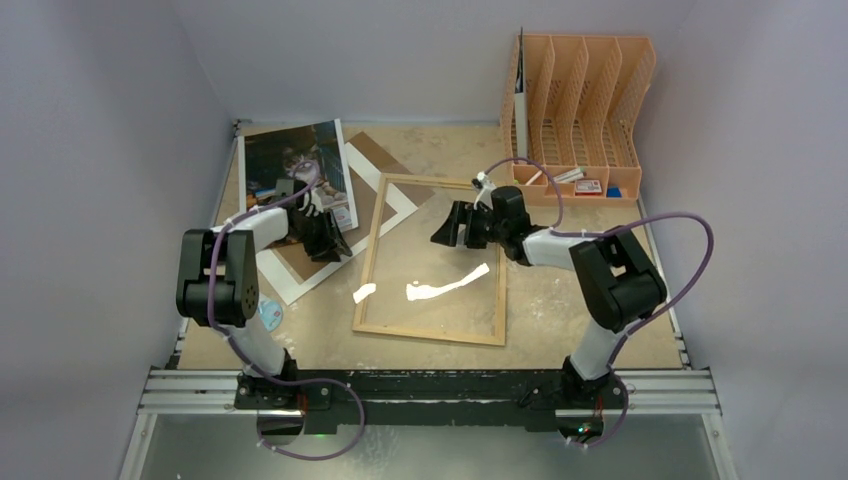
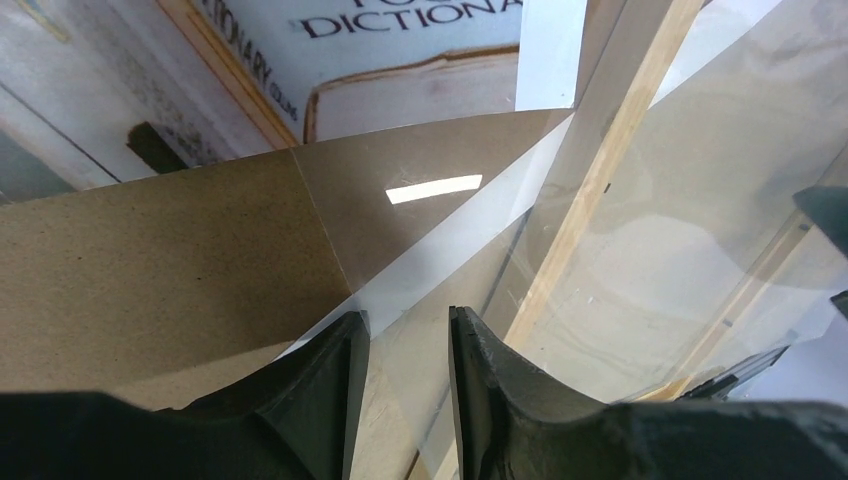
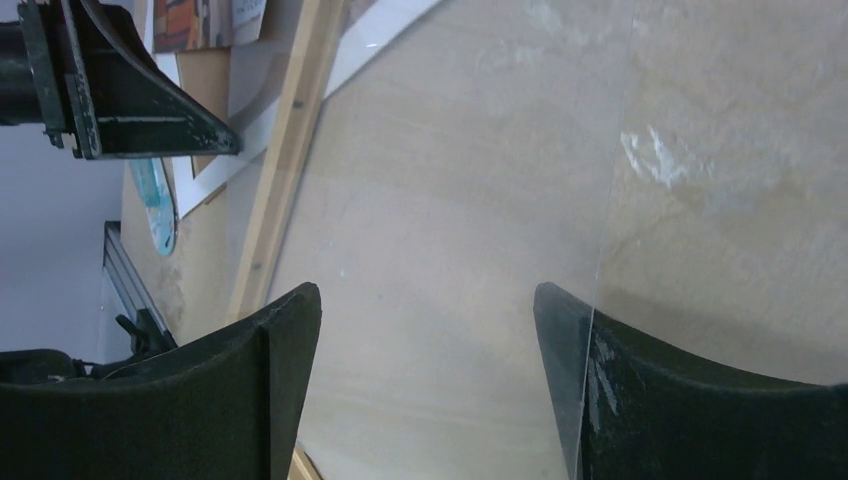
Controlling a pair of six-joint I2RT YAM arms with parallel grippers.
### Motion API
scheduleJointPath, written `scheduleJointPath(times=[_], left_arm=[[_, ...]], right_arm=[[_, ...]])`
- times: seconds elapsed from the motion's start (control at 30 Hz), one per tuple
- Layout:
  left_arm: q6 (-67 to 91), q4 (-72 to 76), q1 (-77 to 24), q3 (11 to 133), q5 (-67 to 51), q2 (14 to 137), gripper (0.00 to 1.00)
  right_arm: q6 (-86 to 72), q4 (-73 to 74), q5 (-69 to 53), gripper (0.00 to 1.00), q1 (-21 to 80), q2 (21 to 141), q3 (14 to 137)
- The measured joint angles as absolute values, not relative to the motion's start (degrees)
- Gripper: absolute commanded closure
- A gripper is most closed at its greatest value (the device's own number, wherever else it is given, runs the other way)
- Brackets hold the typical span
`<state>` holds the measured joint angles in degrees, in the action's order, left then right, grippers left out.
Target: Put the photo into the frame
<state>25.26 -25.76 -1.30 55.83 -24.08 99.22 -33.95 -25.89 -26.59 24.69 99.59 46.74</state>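
The right gripper (image 3: 428, 300), jaws wide apart, hangs over the frame (image 3: 285, 150), its light-wood border at left.

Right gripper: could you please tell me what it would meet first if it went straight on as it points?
Probably the clear pane of the frame, close ahead of the right gripper; beyond it, its wooden rail. Depth unclear.

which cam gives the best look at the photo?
Top external: the photo shows nearly whole, cat and all, lying at far left. Left wrist gets only a close-up strip of its book titles. Right wrist shows at most a sliver at its top edge.
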Motion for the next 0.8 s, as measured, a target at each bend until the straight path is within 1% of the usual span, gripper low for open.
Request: scheduleJointPath(times=[0.1,0.23,0.33,0.57,0.8], left_arm=[[24.82,-26.09,-1.32,56.05,-23.90,99.33,0.63],[24.62,-26.44,-1.34,56.36,-23.77,99.55,0.63],[24.43,-27.07,-1.52,56.82,-23.40,99.85,0.64],[24.40,-27.59,-1.65,57.12,-22.52,100.03,0.66],[24.40,-28.05,-1.72,57.43,-21.93,100.20,0.68]], right_arm=[[-32.93,-26.39,-26.83,0.18,24.36,101.89,49.56],[-31.24,-26.22,-27.22,0.12,23.88,104.77,52.25],[-29.26,-25.67,-28.27,0.10,23.44,106.39,54.30],[-22.04,-20.03,-29.56,0.09,23.07,110.59,62.92],[-14.33,-11.88,-25.10,0.09,23.07,111.50,67.16]])
